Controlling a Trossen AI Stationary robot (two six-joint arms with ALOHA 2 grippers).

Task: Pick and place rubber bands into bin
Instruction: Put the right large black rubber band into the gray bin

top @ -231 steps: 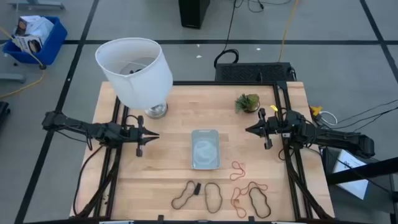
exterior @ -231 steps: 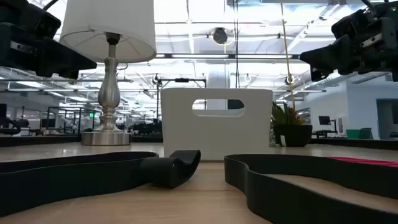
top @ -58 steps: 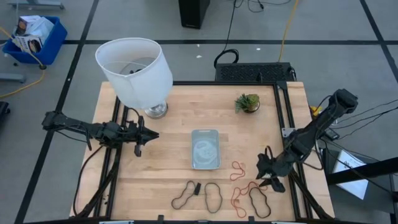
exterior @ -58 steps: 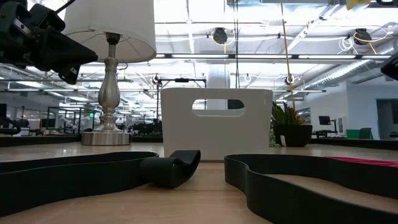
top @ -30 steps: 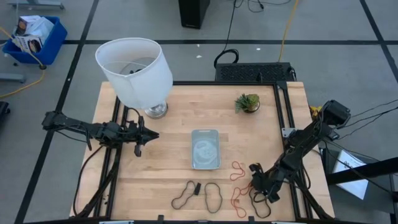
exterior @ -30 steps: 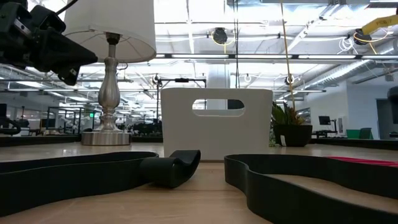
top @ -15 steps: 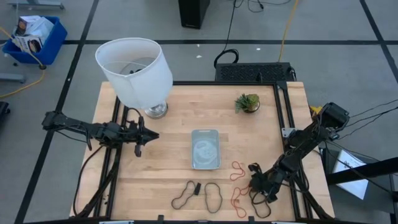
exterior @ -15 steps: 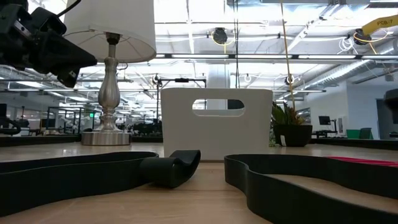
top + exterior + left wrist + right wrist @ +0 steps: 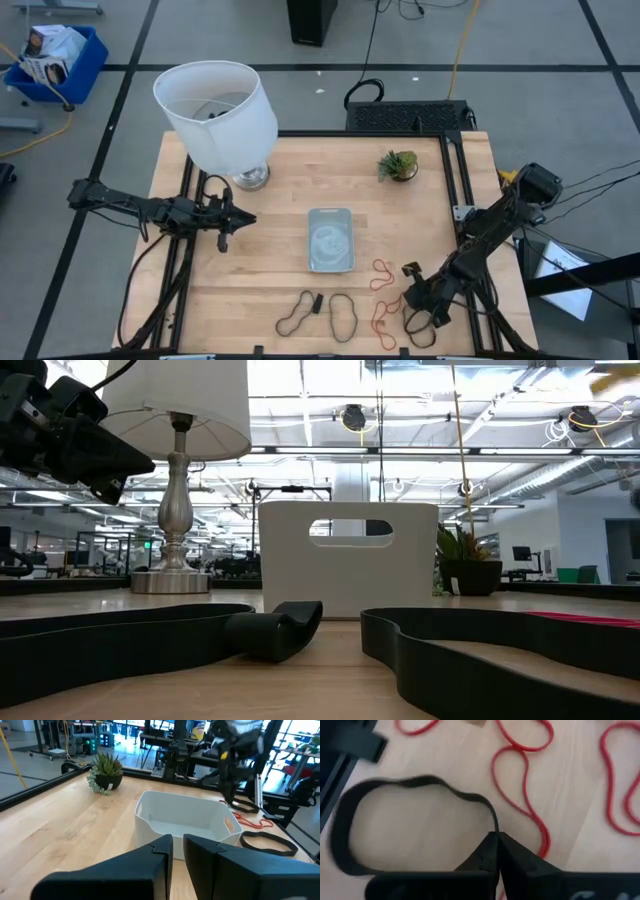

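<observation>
The rubber bands lie along the near edge of the table [image 9: 290, 180]: two black loops [image 9: 318, 312] near-centre, a red-orange cluster [image 9: 384, 288] to their right, and one black loop [image 9: 410, 815] at far right. The bin [image 9: 331, 239] sits mid-table, apart from all of them.

My right gripper [image 9: 412, 300] is down low over the right-hand bands; in the right wrist view my fingers [image 9: 496, 845] are pressed together, their tips at the edge of that black loop, with red-orange strands close alongside. Whether any band is pinched cannot be told.

My left gripper [image 9: 228, 222] waits at mid-left, fingers [image 9: 165, 851] nearly together and holding nothing.

A white lampshade [image 9: 215, 112] stands far-left, and a small potted plant [image 9: 398, 165] far-right.
</observation>
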